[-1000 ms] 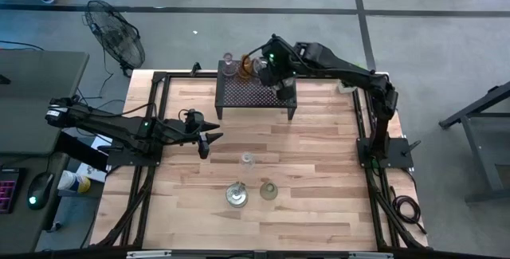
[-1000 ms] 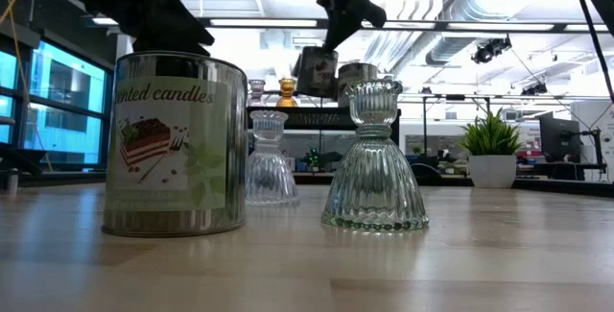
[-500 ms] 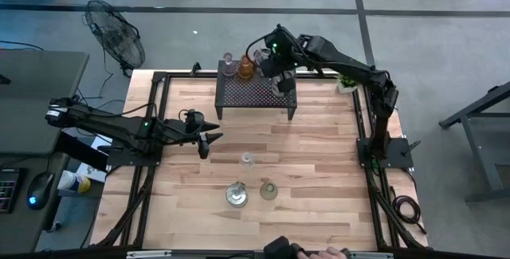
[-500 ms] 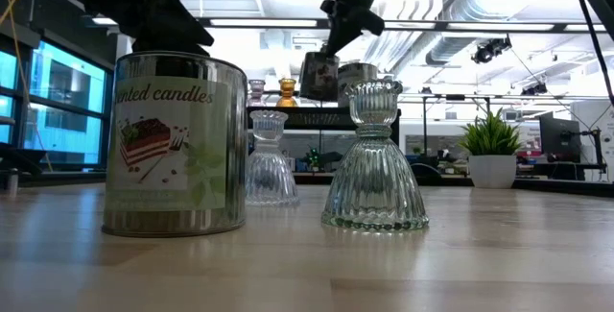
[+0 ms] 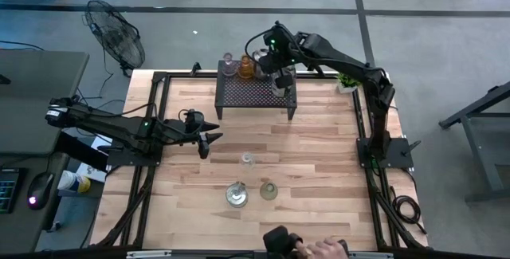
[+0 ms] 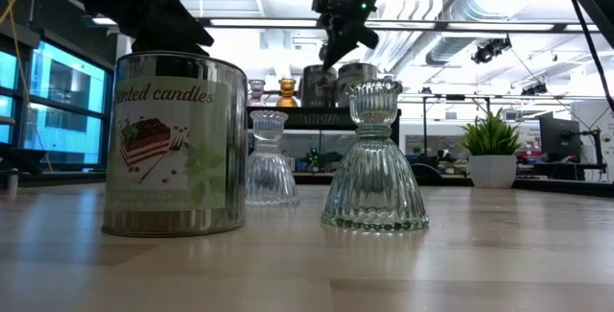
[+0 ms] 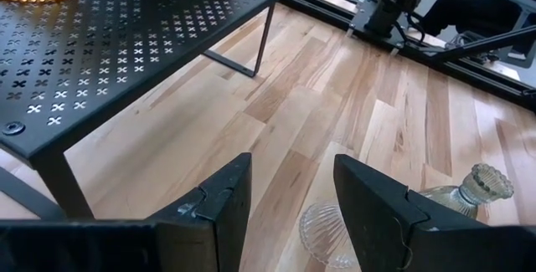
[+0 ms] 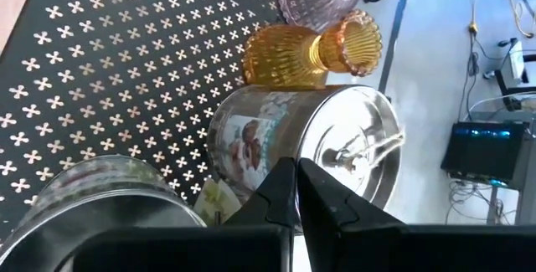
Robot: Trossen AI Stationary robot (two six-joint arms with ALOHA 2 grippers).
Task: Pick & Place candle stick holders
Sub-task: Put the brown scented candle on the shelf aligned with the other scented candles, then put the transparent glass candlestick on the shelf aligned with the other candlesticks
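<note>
Wooden table (image 5: 319, 155), black perforated rack (image 5: 253, 92) at far edge: right gripper (image 5: 273, 61) above a silver tin (image 8: 285, 151) there, fingers closed, gripping its rim. Left gripper (image 5: 209, 136) half-open, empty, nearer the clear glass holder (image 5: 247, 161) mid-table.

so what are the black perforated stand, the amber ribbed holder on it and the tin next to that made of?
Black perforated stand: looks like matte dark-coated sheet metal, punched with small cross-shaped holes, on thin square legs. Amber ribbed holder: probably coloured glass, translucent with fluted sides. Silvery labelled tin: seems bare metal, shiny and reflective with a paper-like printed label. The right gripper is shut on its rim.
</note>
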